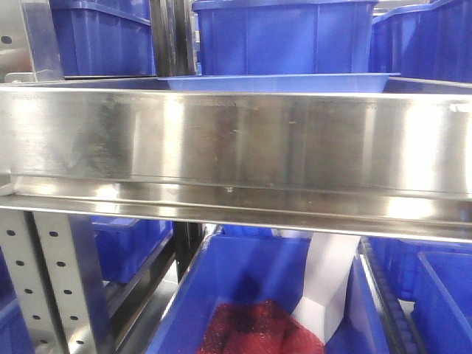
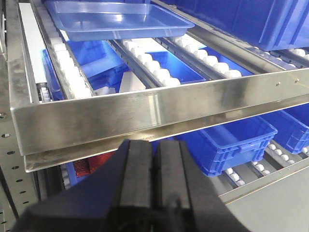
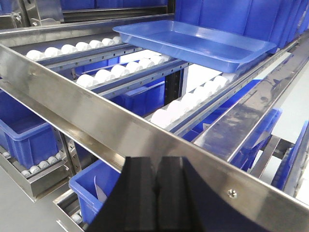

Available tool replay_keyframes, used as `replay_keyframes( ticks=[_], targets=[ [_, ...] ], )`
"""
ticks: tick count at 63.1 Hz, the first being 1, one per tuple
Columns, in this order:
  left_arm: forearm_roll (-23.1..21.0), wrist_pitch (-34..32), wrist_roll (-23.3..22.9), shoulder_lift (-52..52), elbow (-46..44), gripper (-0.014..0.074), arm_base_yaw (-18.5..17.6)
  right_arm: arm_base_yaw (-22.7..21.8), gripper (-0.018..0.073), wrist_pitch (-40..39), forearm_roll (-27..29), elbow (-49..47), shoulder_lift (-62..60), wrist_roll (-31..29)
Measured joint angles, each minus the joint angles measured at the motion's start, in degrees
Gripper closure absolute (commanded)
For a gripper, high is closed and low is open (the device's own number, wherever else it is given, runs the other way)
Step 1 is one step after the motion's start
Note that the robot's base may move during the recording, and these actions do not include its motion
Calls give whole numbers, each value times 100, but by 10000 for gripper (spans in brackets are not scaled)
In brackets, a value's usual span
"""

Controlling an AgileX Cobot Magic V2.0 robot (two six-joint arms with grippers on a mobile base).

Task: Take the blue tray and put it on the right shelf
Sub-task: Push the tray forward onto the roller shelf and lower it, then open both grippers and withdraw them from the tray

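Left pincer [image 2: 153, 169], right pincer [image 3: 155, 186] pressed together, empty, below steel shelf lip [image 2: 159, 104]; blue tray [image 3: 193, 43] on rollers [image 3: 186, 101], deep bins [image 1: 284, 33] behind.

Deep blue bins [image 1: 284, 33] crowd racks (perforated uprights [image 1: 51, 287]), grey floor [image 2: 270, 210].

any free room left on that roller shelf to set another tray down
Free: the rollers between the front lip and the tray, and the lanes left of the tray. Crowded: behind the tray, where deep bins stand close. Both claws are shut, short of the lip.
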Motion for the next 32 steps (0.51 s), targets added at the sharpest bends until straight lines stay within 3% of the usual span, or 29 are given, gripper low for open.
replay_keyframes(
  ticks=[20, 26, 32],
  targets=[
    [56, 0, 0, -10, 33, 645, 56, 0, 539, 0, 0, 5, 0, 0],
    [159, -46, 0, -165, 151, 645, 509, 0, 539, 0, 0, 5, 0, 0],
    [13, -154, 19, -471, 469, 645, 1243, 0, 539, 0, 0, 5, 0, -9]
  ],
)
